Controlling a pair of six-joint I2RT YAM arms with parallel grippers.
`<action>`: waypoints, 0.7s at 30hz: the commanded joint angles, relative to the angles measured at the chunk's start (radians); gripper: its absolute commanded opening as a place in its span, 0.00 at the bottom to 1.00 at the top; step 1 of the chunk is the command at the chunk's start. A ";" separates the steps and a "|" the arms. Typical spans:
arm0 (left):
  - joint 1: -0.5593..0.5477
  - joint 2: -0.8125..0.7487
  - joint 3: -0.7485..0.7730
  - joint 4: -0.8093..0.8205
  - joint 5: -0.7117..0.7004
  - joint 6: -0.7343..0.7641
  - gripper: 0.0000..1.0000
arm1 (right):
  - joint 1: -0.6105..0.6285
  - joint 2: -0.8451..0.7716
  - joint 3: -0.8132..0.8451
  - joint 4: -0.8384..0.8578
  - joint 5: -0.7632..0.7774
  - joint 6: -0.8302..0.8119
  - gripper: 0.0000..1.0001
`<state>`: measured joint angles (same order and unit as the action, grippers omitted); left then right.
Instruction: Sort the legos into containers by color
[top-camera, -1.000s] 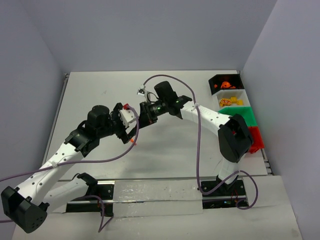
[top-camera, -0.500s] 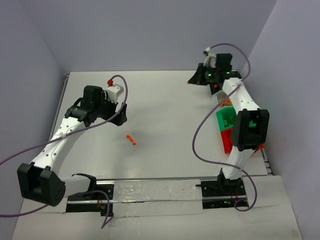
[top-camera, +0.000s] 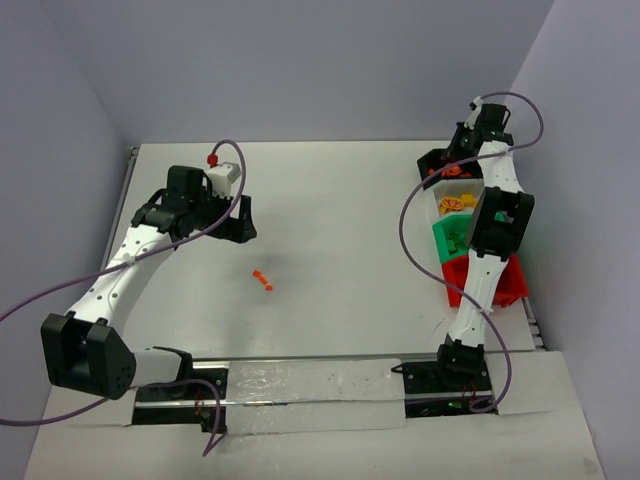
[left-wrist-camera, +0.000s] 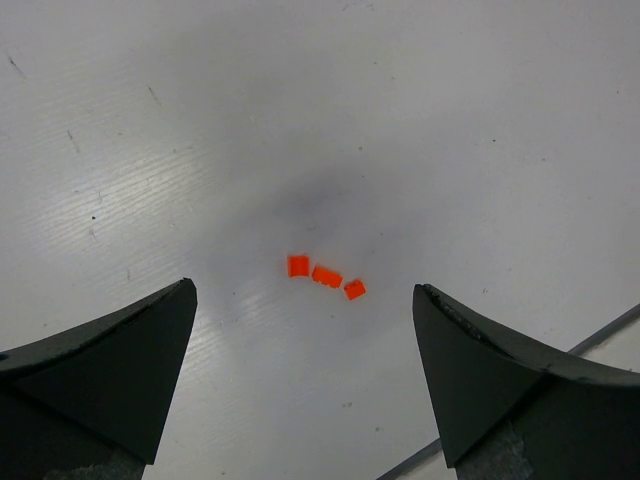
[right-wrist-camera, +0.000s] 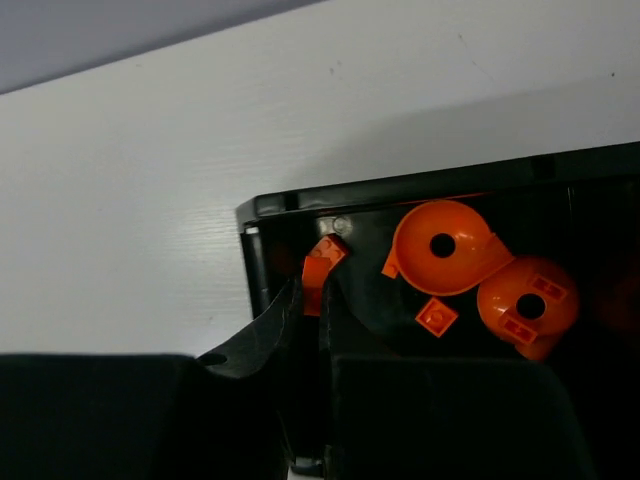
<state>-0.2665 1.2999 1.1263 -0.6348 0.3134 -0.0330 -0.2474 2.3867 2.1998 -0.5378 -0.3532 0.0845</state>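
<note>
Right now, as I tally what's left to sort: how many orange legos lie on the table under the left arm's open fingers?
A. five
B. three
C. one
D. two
B: the left wrist view shows three orange legos in a short row on the table, framed by the open left fingers.

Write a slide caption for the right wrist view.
Right claw pinches an orange lego over a corner of the black bin, beside orange pieces inside.

open table around orange bricks; black bin wall close beside right hand
</note>
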 joint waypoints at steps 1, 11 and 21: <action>0.004 -0.029 0.022 0.038 -0.027 -0.034 0.99 | 0.002 0.032 0.105 -0.013 0.087 0.004 0.01; 0.006 -0.003 0.041 0.023 -0.071 -0.023 0.99 | 0.003 0.006 0.047 -0.018 0.093 -0.011 0.56; 0.090 -0.071 0.024 0.030 -0.042 -0.024 0.99 | 0.120 -0.306 -0.185 -0.048 -0.051 -0.072 0.58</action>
<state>-0.2426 1.2916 1.1263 -0.6331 0.2439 -0.0452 -0.2297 2.3405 2.1191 -0.5817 -0.3288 0.0654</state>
